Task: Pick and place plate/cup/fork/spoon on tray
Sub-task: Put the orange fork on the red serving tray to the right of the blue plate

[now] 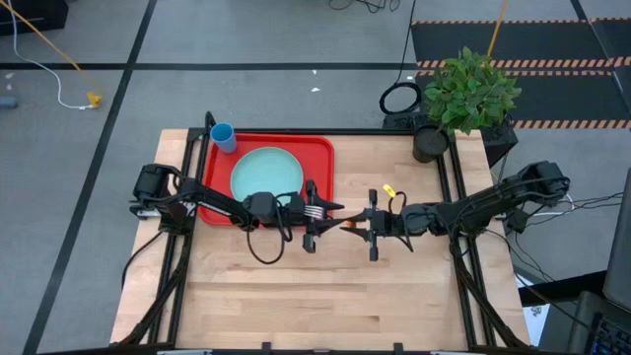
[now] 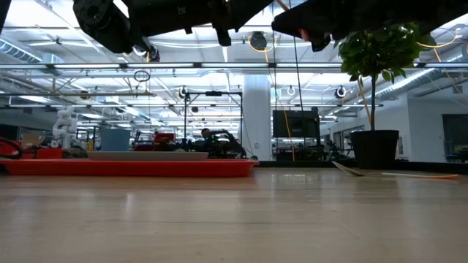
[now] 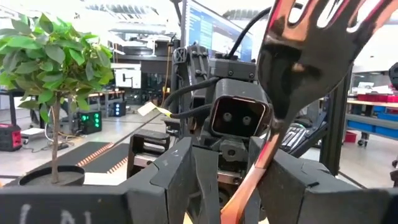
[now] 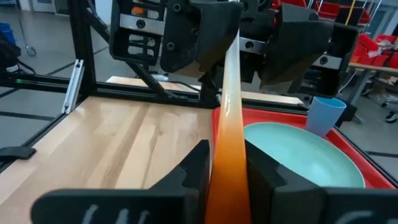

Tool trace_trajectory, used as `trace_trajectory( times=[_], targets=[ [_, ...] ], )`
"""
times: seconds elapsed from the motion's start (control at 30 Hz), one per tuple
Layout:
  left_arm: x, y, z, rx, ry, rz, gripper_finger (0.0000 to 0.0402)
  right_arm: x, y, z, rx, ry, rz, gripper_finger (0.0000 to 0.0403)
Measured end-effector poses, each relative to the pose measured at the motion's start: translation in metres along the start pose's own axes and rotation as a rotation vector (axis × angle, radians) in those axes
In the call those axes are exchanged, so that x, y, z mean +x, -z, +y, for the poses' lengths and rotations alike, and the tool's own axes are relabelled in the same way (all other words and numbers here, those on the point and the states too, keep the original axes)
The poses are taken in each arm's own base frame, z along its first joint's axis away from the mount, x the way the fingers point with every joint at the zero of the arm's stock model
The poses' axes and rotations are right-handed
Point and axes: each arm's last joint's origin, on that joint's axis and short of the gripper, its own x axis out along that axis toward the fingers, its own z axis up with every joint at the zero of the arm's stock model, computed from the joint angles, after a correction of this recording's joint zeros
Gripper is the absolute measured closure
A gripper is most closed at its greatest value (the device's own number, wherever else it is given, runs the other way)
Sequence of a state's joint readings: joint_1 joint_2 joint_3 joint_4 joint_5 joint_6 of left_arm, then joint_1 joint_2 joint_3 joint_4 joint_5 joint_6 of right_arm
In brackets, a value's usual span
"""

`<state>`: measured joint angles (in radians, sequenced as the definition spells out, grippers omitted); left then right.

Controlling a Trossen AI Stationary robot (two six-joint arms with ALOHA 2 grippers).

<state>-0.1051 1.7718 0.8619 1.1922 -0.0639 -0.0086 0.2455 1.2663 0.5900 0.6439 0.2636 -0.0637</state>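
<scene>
The fork (image 1: 333,215), with silver tines and an orange handle, hangs in the air between my two grippers, just right of the red tray (image 1: 320,148). Its tines (image 1: 314,210) point toward the left arm. My left gripper (image 1: 327,213) and my right gripper (image 1: 355,224) face each other, only the right one shut on the fork. The mint-green plate (image 1: 266,175) lies flat on the tray. The blue cup (image 1: 223,136) stands at the tray's far left corner. The spoon does not show in the high view. A slim thing (image 2: 395,174) lies flat on the table in the low view; I cannot tell what it is. My left gripper is part open, with the fork's handle (image 3: 245,190) between its two fingers, on the stretch below the tines. It comes level from the table's left and lies along the fork. The tines (image 3: 317,37) rise back over the gripper, and the fork is clear of the table. My right gripper pinches the orange handle (image 4: 227,165) between its two fingers, toward the handle's free end. It comes level from the table's right and lies along the fork. The fork runs on from the fingers to the left gripper, lifted clear of the table.
A potted plant (image 1: 431,143) stands at the table's far right. A black frame (image 1: 455,197) runs along the table's sides. Bare wood (image 1: 325,296) stretches across the near half of the table.
</scene>
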Motion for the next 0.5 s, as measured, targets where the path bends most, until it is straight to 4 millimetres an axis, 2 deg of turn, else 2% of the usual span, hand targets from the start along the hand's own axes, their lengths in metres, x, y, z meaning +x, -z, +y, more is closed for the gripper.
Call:
trace_trajectory(
  times=[0.5],
  targets=[
    [-0.0007,-0.0089,-0.0047,-0.006,0.012,-0.092,0.0241,-0.0006,-0.007,0.0002,-0.013,0.021,-0.067,0.0354]
  ],
)
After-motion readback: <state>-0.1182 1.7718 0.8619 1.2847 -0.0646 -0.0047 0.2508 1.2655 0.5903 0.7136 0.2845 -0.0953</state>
